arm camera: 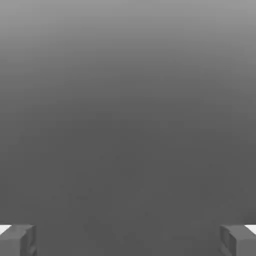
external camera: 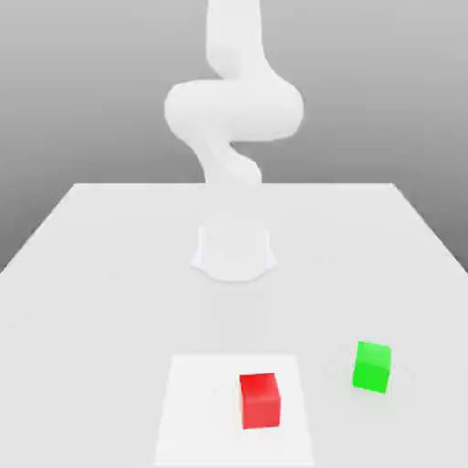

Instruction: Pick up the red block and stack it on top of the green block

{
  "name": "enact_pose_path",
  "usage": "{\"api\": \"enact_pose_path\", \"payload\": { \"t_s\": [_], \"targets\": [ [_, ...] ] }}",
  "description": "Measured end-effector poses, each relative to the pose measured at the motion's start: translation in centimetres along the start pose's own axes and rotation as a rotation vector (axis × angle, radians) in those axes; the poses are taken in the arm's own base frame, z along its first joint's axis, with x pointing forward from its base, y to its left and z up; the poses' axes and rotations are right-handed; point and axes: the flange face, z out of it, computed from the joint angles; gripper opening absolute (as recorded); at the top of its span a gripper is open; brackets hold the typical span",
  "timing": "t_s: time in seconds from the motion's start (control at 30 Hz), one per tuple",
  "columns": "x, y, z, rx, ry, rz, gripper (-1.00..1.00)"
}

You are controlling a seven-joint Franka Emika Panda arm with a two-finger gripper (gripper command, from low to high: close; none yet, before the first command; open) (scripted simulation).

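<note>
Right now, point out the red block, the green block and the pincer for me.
red block point(external camera: 260, 400): exterior view, on its front face.
green block point(external camera: 371, 367): exterior view, on its front face.
pincer point(arm camera: 128, 240): hand view, midway between its two fingertips, which stand wide apart with nothing between them.

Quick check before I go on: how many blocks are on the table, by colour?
Red block: 1
Green block: 1
Total: 2 blocks, apart from each other on the table.
</note>
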Motion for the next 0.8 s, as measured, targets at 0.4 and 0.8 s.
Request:
{"api": "enact_pose_path", "payload": {
  "t_s": [0.4,0.8],
  "targets": [
    [-8.8,6.3,24.6,-0.271,-0.292,-0.053,0.0],
    [-22.1,18.1,38.6,-0.483,-0.526,-0.097,0.0]
  ]
}}
